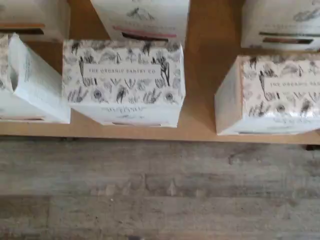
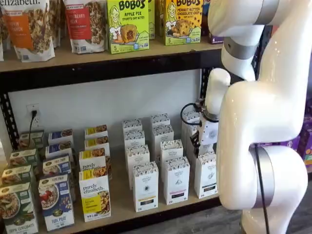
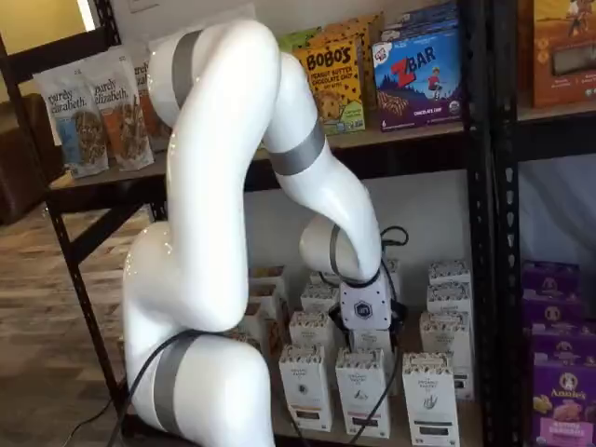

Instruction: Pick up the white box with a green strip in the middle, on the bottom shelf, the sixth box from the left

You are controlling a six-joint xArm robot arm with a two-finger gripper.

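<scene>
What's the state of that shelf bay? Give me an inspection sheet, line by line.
Surface: light-tan wooden bottom shelf, bare between rows.
Job's things: white botanical-print cartons stand in rows; green strip cannot be told.
Clutter: colourful granola boxes at the shelf's other end.
Grippers: white-bodied gripper hangs over the white cartons, open, holding nothing.
Cables: black looped cable beside the gripper; black wall-socket cord.
Surroundings: grey plank floor; yellow snack boxes on the shelf above.
</scene>
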